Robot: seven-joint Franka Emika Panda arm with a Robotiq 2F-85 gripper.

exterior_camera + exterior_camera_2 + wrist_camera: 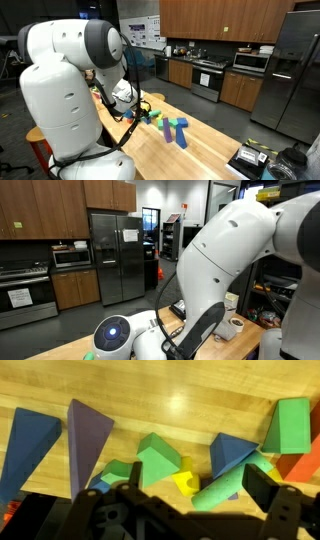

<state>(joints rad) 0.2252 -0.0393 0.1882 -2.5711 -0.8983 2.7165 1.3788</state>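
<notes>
Standing by the long pale wooden table (180, 395), I see the robot's black gripper (197, 478) hanging over a loose heap of foam blocks with its jaws spread as wide as they go, and nothing pinched between them. In the wrist view the fingers come in from six o'clock. Just beyond them lies a small yellow foam block (185, 482), tucked against a green foam wedge (158, 460) at about eleven o'clock of it. A green foam cylinder (215, 495) lies tilted at its four o'clock. Toward ten o'clock of the heap a tall purple foam triangle (88, 440) lies flat, and a dark blue foam wedge (28, 445) lies beside it at nine o'clock. At two o'clock sit a blue foam block (232, 455), a green foam wedge (290, 425) and an orange foam piece (305, 460) at the edge. In an exterior view the blocks cluster near the table's middle, one blue foam piece (178, 130) lying flat beside the purple one. I judge that no block is lifted or gripped; the heap lies unsorted, so the picking is all left to do.
</notes>
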